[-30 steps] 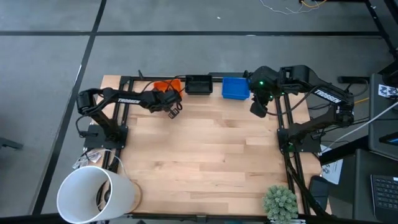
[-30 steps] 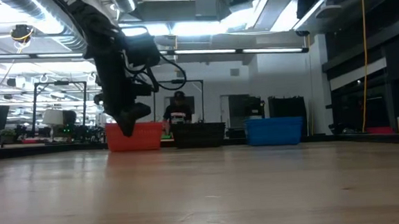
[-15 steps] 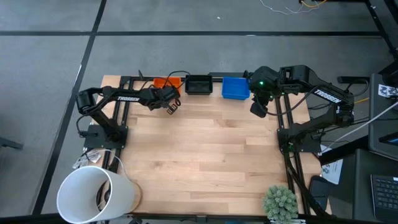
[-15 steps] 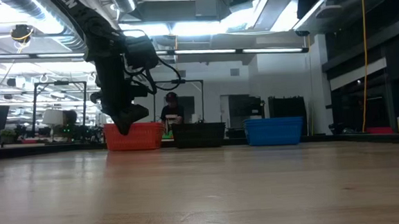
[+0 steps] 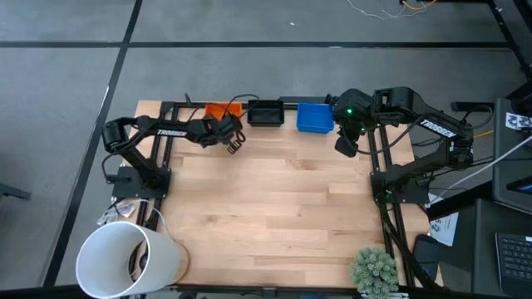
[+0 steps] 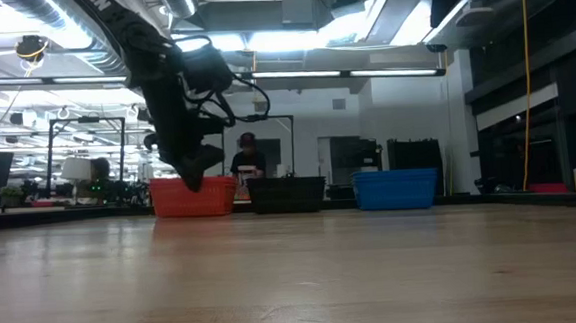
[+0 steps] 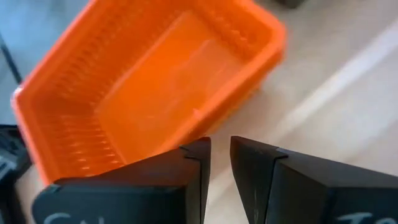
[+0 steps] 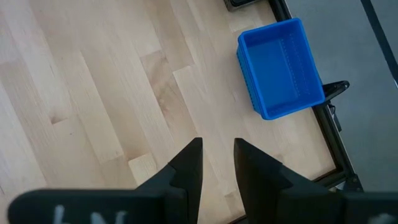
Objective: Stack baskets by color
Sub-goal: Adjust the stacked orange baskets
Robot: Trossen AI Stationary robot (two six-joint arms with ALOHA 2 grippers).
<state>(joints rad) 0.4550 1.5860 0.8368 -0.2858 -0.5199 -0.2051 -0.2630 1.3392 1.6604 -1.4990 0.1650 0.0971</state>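
Observation:
Three baskets stand in a row along the table's far edge: an orange basket (image 5: 219, 109) on the left, a black basket (image 5: 266, 112) in the middle, a blue basket (image 5: 315, 116) on the right. All rest on their bottoms. My left gripper (image 5: 233, 144) hangs just on the near side of the orange basket (image 7: 155, 81), slanting down toward it, its fingers a narrow gap apart with nothing between them. My right gripper (image 5: 344, 147) hovers high beside the blue basket (image 8: 280, 68), open and empty.
A large white cylinder (image 5: 125, 259) lies at the table's near left corner and a small green plant (image 5: 374, 270) stands at the near right. Dark frame rails (image 5: 166, 149) run along the table's sides. A person (image 6: 250, 159) shows in the room behind.
The orange basket, which lay skewed a second ago, has slid a little toward the far edge and stands squarer there. My left gripper has tipped slightly, its fingertips rising a little; its fingers show no change of gap.

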